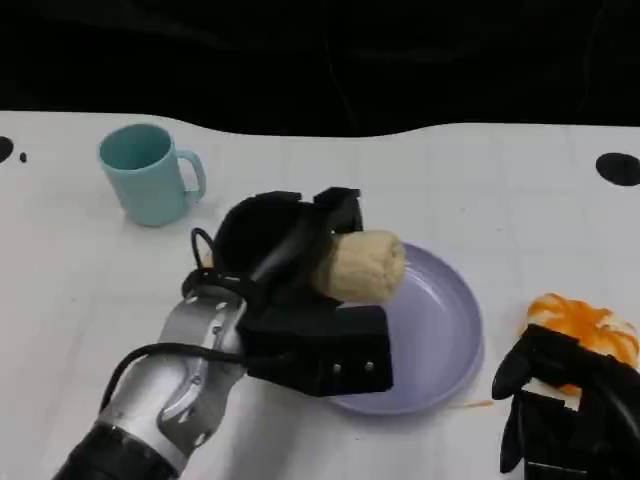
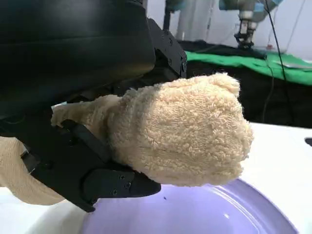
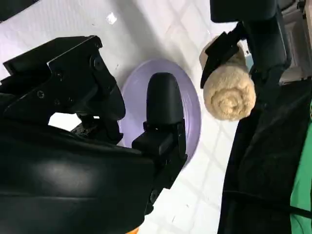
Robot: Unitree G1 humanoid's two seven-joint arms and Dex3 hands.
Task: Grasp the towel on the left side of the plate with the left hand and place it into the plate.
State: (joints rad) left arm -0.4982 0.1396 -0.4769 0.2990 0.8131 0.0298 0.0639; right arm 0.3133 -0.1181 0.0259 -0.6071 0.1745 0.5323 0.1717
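My left hand (image 1: 295, 290) holds a rolled beige towel (image 1: 362, 266) just above the left rim of the lilac plate (image 1: 445, 340). In the left wrist view the towel (image 2: 185, 131) hangs over the plate (image 2: 204, 214), with black fingers (image 2: 97, 170) under it. The right wrist view shows the towel (image 3: 229, 90) end-on, gripped by the left hand (image 3: 253, 34), above the plate (image 3: 190, 105). My right hand (image 1: 570, 410) hovers over the table's front right, holding nothing, its fingers (image 3: 163, 102) apart.
A teal mug (image 1: 150, 172) stands at the back left of the white table (image 1: 80, 280). An orange object (image 1: 585, 325) lies right of the plate, beside my right hand. The table's far edge meets a dark backdrop.
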